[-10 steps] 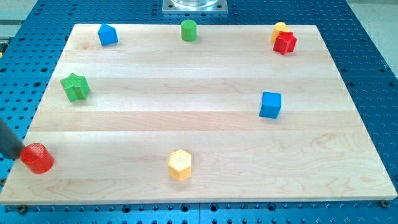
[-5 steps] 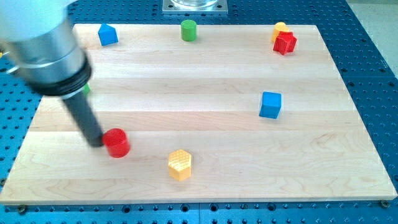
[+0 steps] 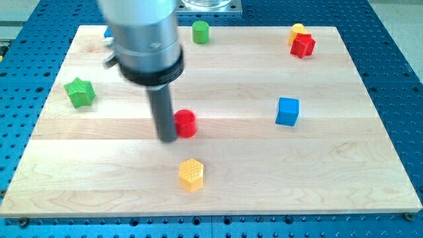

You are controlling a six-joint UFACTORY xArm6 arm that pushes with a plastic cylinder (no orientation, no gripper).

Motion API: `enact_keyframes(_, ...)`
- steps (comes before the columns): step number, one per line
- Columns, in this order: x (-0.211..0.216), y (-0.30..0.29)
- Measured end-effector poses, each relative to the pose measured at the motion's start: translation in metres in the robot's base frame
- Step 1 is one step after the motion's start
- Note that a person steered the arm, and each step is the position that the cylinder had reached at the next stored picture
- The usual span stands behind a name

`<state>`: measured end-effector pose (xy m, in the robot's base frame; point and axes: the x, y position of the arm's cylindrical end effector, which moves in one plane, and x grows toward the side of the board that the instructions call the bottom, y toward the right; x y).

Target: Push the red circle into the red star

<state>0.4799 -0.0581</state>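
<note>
- The red circle (image 3: 186, 123) sits near the middle of the wooden board (image 3: 370, 152), a little toward the view's left of centre.
- My tip (image 3: 168, 138) touches the red circle on its left side; the dark rod rises from there toward the view's top into the grey body of the arm (image 3: 142, 36).
- The arm carries no gripper, only the rod, so there is nothing to open or close and nothing is held.
- The red star (image 3: 303, 45) lies well apart from the red circle, near the board's corner at the view's top right.
- A yellow block (image 3: 297, 30), its shape hard to make out, sits just behind the red star and touches it or nearly so.
- The yellow hexagon (image 3: 191, 174) lies near the red circle, toward the view's bottom and apart from it.
- The blue cube (image 3: 287, 111) stands to the view's right of the red circle, roughly between it and the board's right edge.
- The green star (image 3: 80, 92) rests near the board's left edge, to the view's left of the rod.
- The green cylinder (image 3: 201, 31) stands upright by the board's top edge, just right of the arm's body.
- A sliver of a blue block (image 3: 107, 32) shows at the arm's left side near the top edge; its shape is hidden.
- The board lies on a blue perforated table (image 3: 396, 79).
</note>
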Motion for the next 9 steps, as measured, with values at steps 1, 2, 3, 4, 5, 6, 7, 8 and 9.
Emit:
enact_keyframes(1,-0.024,0.042)
enact_keyframes(2,0.025,0.023)
enact_keyframes(3,-0.032,0.081)
enact_keyframes(4,-0.095,0.109)
enact_keyframes(5,-0.125,0.141)
enact_keyframes(6,-0.112,0.113)
enact_keyframes(7,-0.141,0.100)
enact_keyframes(8,-0.169,0.084)
enact_keyframes(9,-0.187,0.052)
